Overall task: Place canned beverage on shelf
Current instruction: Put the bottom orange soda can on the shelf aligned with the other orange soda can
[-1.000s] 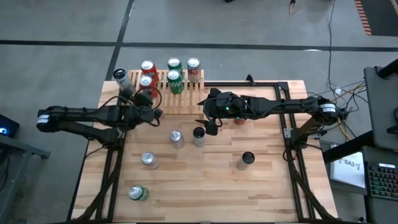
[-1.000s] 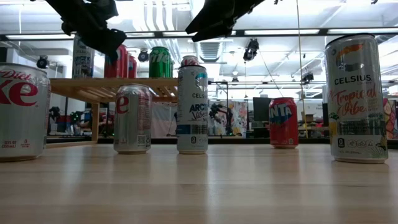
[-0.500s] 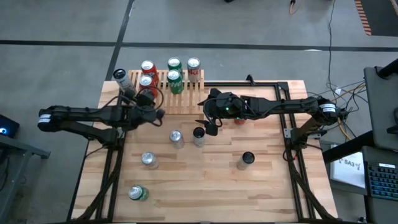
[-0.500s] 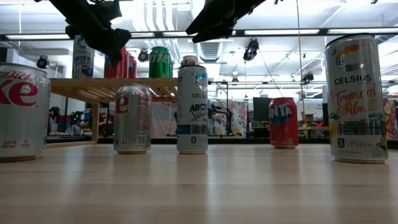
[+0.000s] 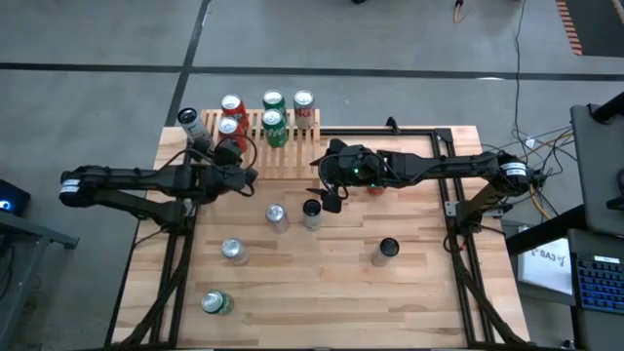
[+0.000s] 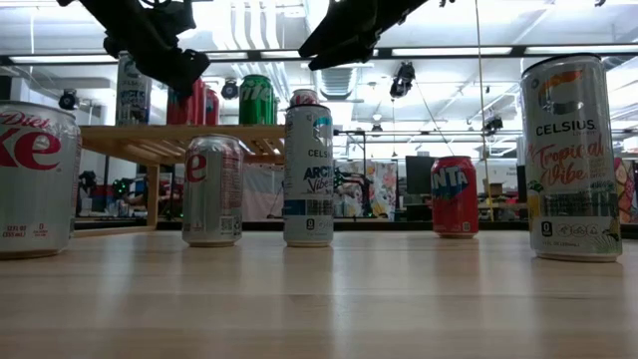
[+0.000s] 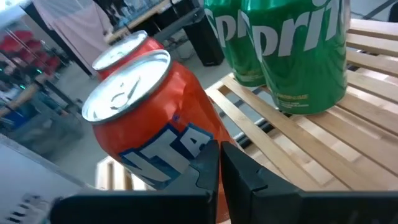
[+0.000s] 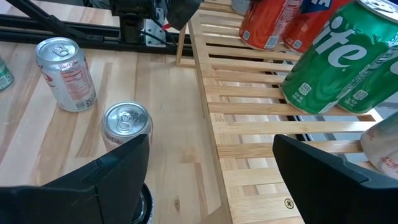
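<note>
a: seen from above, the light-wood shelf (image 5: pixel 263 146) sits at the far edge of the table (image 5: pixel 409 292), its slatted top carrying two orange-red cans, two green sprite cans (image 5: pixel 274 125) and a silver-and-red can (image 5: pixel 304 103); a pale can (image 5: pixel 190 124) stands at its left end.

b: and the left gripper (image 5: pixel 244 177)?

a: it is just off the shelf's near left corner, fingers clenched together and empty. its wrist camera looks past the closed fingers (image 7: pixel 214 180) at an orange fanta can (image 7: pixel 146 118) standing on the slats, with the sprite cans beyond.

b: the right gripper (image 5: pixel 328 198)?

a: released, jaws spread wide, holding nothing. it hangs just above a dark-topped can (image 5: pixel 312 213) on the table, close in front of the shelf. its wrist view shows the two fingers (image 8: pixel 329 171) apart, the slats between them.

b: which drinks are off the shelf?

a: beside the dark-topped can stands a silver can (image 5: pixel 277 216); nearer the front are another silver can (image 5: pixel 233 251), a green can (image 5: pixel 215 302) and, to the right, a black-topped can (image 5: pixel 387 250). in the low view, a diet coke can (image 6: pixel 35 179) and a celsius can (image 6: pixel 572 158) frame the row.
</note>
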{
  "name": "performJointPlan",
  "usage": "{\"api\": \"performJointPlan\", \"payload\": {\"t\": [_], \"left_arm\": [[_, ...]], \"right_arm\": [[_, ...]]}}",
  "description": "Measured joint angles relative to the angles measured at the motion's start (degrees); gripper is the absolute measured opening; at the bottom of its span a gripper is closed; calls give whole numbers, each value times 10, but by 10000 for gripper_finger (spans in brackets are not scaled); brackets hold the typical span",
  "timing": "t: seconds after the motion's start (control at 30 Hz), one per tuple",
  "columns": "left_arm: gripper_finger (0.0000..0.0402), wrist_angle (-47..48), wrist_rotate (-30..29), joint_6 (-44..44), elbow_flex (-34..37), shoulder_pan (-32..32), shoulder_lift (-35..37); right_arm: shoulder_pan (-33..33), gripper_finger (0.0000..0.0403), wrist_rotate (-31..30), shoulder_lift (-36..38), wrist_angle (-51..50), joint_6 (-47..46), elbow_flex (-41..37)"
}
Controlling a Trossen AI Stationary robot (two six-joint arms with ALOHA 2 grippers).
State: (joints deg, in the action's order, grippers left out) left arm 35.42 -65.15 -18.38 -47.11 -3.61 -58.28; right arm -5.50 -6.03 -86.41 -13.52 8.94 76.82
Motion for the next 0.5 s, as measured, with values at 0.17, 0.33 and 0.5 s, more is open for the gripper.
{"api": "performJointPlan", "payload": {"t": [0.17, 0.33, 0.5], "left_arm": [[0, 0, -4, 11, 0, 0, 2], [0, 2, 11, 19, -1, 9, 6], [0, 44, 81, 29, -35, 25, 24]], "right_arm": [[0, 329, 0, 0, 0, -6, 0], [0, 329, 0, 0, 0, -8, -1], [0, 329, 0, 0, 0, -10, -6]]}}
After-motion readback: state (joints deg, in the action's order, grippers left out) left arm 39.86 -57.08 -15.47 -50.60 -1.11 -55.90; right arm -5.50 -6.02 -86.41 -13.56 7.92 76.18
